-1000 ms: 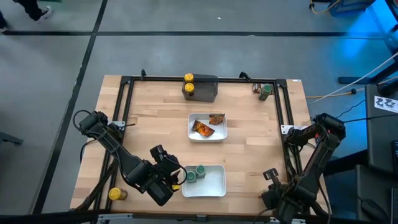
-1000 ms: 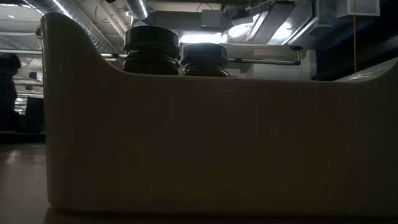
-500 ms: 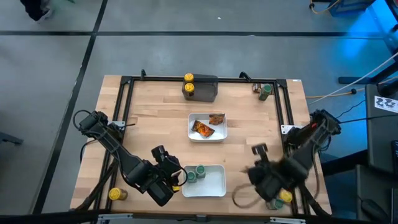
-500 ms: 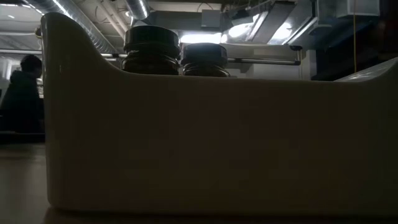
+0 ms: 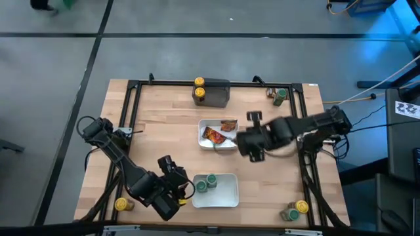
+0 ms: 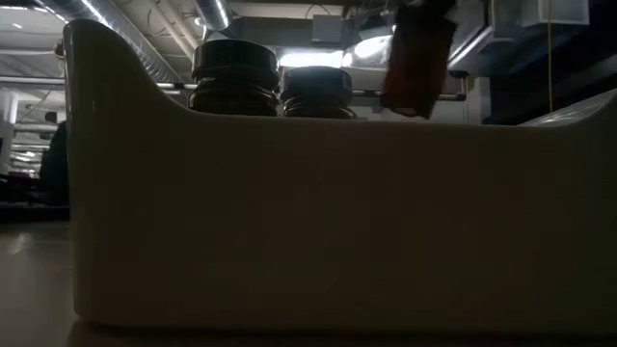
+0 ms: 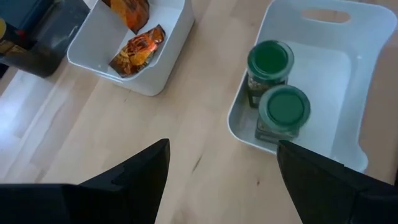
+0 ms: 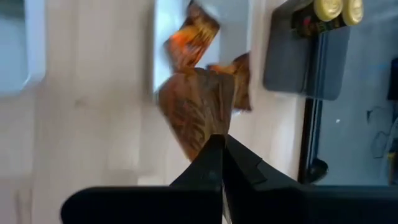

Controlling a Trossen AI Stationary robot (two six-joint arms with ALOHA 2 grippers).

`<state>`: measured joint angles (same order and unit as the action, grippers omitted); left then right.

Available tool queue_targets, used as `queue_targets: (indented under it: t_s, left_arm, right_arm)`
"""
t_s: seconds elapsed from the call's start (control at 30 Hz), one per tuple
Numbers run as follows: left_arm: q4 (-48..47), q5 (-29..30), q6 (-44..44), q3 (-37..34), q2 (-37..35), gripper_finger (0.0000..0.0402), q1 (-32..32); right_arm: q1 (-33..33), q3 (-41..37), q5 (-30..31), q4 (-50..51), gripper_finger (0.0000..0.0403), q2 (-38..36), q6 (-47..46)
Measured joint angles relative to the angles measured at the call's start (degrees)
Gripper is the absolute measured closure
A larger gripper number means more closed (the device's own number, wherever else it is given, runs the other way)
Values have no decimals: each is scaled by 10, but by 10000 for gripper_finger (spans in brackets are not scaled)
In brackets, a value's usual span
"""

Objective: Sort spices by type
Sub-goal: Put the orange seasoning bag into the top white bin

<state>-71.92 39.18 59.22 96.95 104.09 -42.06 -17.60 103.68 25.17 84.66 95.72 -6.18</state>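
1. Pale wooden table (image 5: 164, 131) with a black frame stands on a grey floor; two white trays and a dark grey block (image 5: 213, 94) sit on it.
2. Carried sachet (image 8: 196, 106) is flat, orange-brown and crinkled, pinched by one edge between the closed fingers of the right gripper (image 5: 244, 145), just beside the middle tray (image 5: 218, 143).
3. That tray already contains two more sachets (image 5: 220, 131).
4. Left gripper (image 5: 176, 196) hovers with its fingers spread wide and empty, just beside the near tray (image 5: 226, 195), where two green-lidded jars (image 7: 277, 99) stand touching each other.
5. Two yellow-lidded jars (image 5: 199, 88) sit at the block; another yellow-lidded jar (image 5: 120, 204) stands at the near left corner, a yellow and green pair (image 5: 295, 210) at the near right, and one green jar (image 5: 280, 96) at the far right.
6. Only the right wrist view shows the pinch itself; the low view shows the sachet (image 6: 416, 58) hanging above the tray wall, while from overhead it shows at the fingertips.
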Motion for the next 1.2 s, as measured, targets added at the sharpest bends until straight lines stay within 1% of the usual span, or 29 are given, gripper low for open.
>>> queue_targets:
  t_s: [0.1, 0.23, 0.43, 0.5, 0.6, 0.77, 0.9, 1.2]
  left_arm:
    - [-10, 0, 18, 0, 0, 121, -10]
    - [-14, 2, 31, 0, 0, 121, -18]
    - [-15, 2, 38, 0, 0, 121, -30]
    - [-15, 2, 40, 0, 0, 121, -34]
    - [-15, 2, 44, 0, 0, 121, -40]
    - [-12, 5, 44, 0, 0, 121, -42]
    - [-10, 5, 44, 0, 0, 121, -42]
    - [-6, 6, 38, 0, 0, 121, -42]
  right_arm:
    - [42, 0, -17, -42, 401, 0, 35]
    - [81, 0, -48, -84, 401, 5, 66]
    - [127, 0, -59, -96, 401, 33, 82]
    - [137, 0, -74, -96, 400, 46, 82]
    - [144, 0, -89, -105, 400, 70, 93]
    - [151, 0, -84, -105, 399, 111, 96]
    - [155, 0, -83, -85, 399, 138, 96]
    - [155, -38, -77, -99, 398, 158, 93]
